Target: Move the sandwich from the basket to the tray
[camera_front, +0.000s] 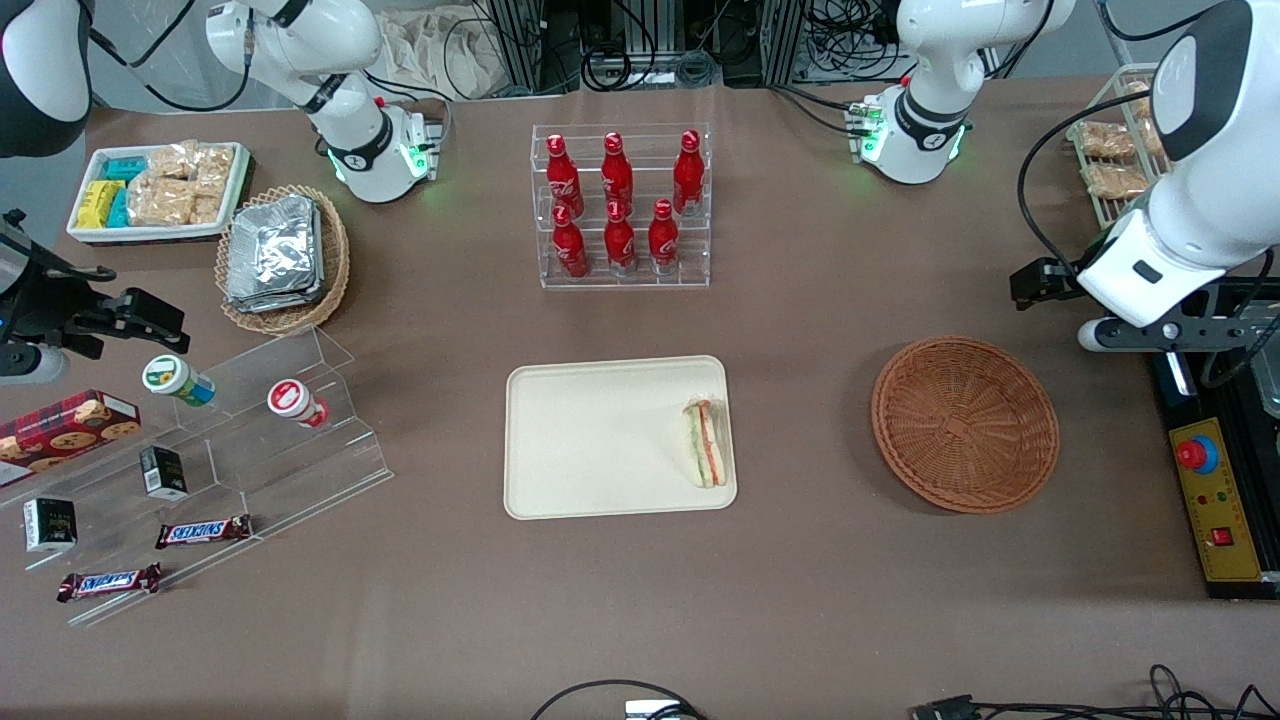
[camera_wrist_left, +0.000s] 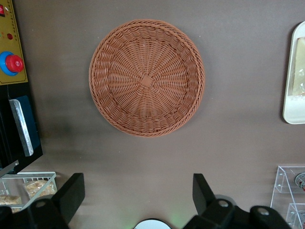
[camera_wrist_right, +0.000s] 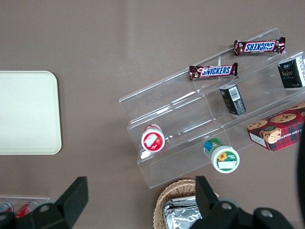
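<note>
Robot lab — cable racks (camera_front: 640, 40), emergency-stop box (camera_front: 1215, 500).

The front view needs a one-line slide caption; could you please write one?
Sandwich lies on the tray; wicker basket sits empty; left gripper open above it.

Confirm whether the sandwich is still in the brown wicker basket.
No: the basket is empty, the sandwich lies on the tray, and the open tool hovers above the basket.

Tray (camera_wrist_left: 296, 71) cut by the left wrist view's edge, end effector (camera_wrist_left: 138, 193) half out of frame
</note>
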Controlling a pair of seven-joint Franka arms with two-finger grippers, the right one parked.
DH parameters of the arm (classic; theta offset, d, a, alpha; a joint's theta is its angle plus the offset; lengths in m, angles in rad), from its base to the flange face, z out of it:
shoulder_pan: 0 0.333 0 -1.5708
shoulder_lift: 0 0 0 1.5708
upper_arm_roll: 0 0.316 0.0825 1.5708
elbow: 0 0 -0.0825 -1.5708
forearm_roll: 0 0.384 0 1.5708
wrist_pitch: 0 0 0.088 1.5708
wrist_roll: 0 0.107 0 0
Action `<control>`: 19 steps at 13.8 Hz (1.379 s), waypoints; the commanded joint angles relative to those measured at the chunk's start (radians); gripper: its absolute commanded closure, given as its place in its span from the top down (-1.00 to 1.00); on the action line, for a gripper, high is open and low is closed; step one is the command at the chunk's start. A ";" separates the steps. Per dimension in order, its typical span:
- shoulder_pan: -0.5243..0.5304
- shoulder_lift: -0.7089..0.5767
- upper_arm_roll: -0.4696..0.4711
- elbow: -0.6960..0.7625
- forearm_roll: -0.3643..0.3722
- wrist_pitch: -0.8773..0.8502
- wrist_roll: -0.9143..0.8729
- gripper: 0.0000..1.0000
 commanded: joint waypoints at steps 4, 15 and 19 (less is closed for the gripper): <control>-0.081 -0.051 0.068 -0.034 0.004 0.018 0.015 1.00; -0.131 -0.069 0.124 -0.073 -0.004 0.056 0.014 1.00; -0.129 -0.060 0.124 -0.073 -0.004 0.058 0.012 1.00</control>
